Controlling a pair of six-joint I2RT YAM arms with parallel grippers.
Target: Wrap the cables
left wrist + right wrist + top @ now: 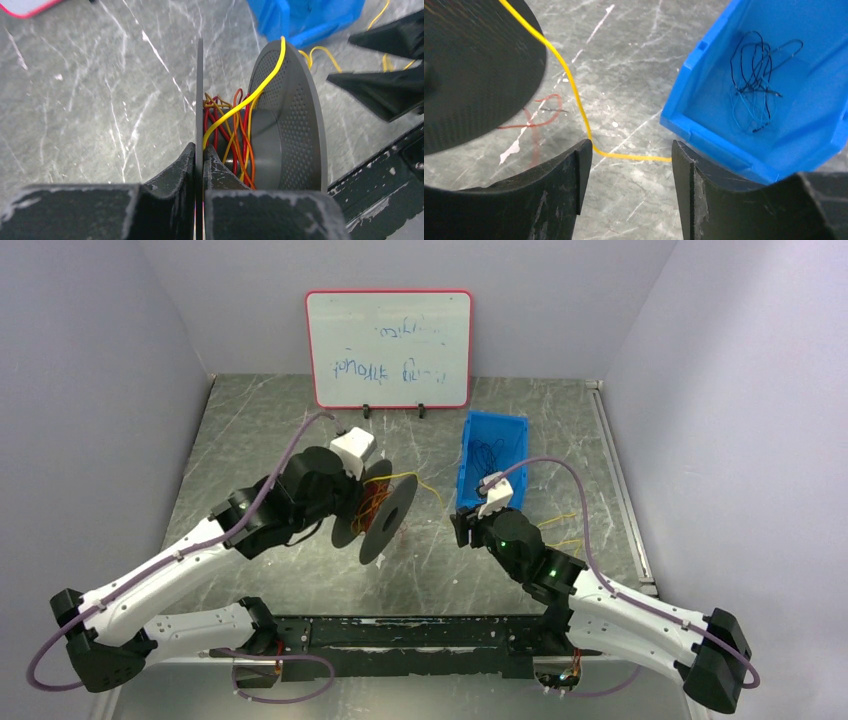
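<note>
Closest to the lens on my left wrist, my left gripper (199, 152) is pressed tight on the near flange of a grey spool (295, 115), with the thin disc wedged between both pads. Wound on its hub are the cables (235, 145): red, orange and yellow strands in loose, crossing turns. One yellow cable (252, 95) climbs off the hub, goes over the rim of the far flange and runs toward my other arm. Over there my right gripper (631, 150) stands spread, low over the table (624, 60). That yellow strand crosses the gap between the fingertips without being pinched. A loose red strand (541, 112) lies on the table beneath the spool's edge. Just right of my right fingers sits a blue bin (704, 125) holding a small tangle of dark wires (751, 75). A whiteboard (390, 348) stands at the far edge.
</note>
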